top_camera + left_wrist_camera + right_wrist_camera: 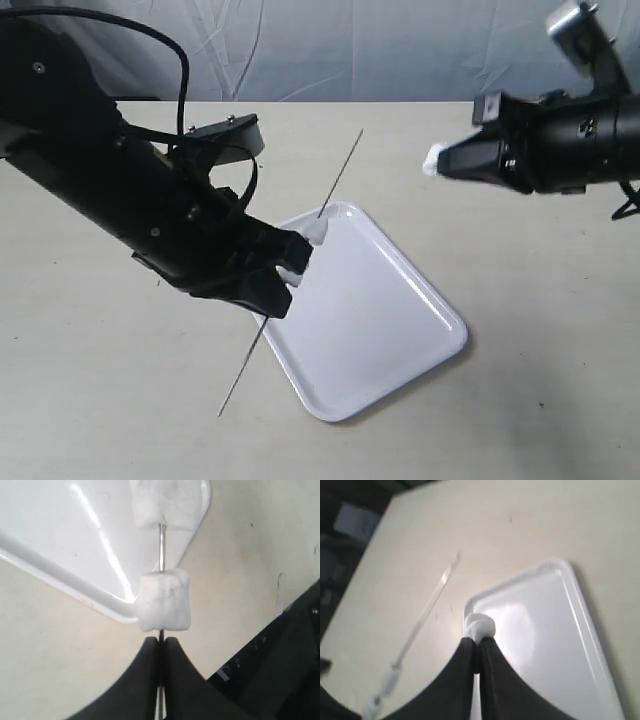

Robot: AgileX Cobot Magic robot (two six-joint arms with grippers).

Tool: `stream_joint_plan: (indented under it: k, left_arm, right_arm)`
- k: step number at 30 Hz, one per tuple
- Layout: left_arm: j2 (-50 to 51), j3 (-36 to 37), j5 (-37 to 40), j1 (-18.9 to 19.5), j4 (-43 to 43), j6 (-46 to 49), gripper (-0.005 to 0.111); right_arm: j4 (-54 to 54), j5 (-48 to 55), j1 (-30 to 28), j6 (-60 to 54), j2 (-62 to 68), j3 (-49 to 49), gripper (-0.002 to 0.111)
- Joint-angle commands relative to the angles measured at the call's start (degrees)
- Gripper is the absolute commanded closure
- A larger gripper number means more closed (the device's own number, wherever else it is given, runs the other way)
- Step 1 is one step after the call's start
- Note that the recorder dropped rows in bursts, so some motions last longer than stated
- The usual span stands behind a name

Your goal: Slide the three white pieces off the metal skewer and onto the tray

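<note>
- Black fingers of the left pincer (160,645) fill the closest part of the left wrist view. They are pressed together on the skewer (161,547), which runs straight out from between them.
- Just past those fingertips we see the near piece (164,600) threaded on the rod, close against the tips. It hangs over the rounded corner of the tray (60,530).
- Farther along sits the far piece (162,502), with a stretch of bare metal between the two. It hangs above the tray's glossy floor.
- In the exterior view the left arm (110,190) slants down from the upper left toward the middle. It grips the skewer about midway along.
- We see the rod running diagonally. One end lies over the bare counter (100,400) beside the tray, and the other points past the tray's far corner.
- We see the right arm (580,140) reaching in from the right edge, nearly level and pointing left. It is held above the counter, well apart from the skewer.
- We find the right pincer (440,160) clamped on the third piece (479,626), a small white lump pinched at its very tips and off the rod.
- In the right wrist view that lump shows against the tray's corner, with the skewer blurred off to one side.
</note>
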Motion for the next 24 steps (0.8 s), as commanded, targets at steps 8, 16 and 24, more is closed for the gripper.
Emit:
stream_joint_plan:
  k: [8,16,24]
  left_arm:
    - [-0.61,-0.02,-3.15,-0.07,-13.23,4.88,0.106]
    - [-0.61,-0.02,-4.24,-0.07,-16.24,4.77,0.106]
    - [-0.61,-0.02,-4.65,-0.07,-17.55,4.77,0.106]
  right_arm:
    - [-0.57,7.95,5.15,2.73,8.26,-0.3,0.056]
    - [12.09,19.67,5.15,-3.66,8.26,-0.3,0.08]
    - [14.17,16.5,8.62,-3.79,8.26,-0.53,0.08]
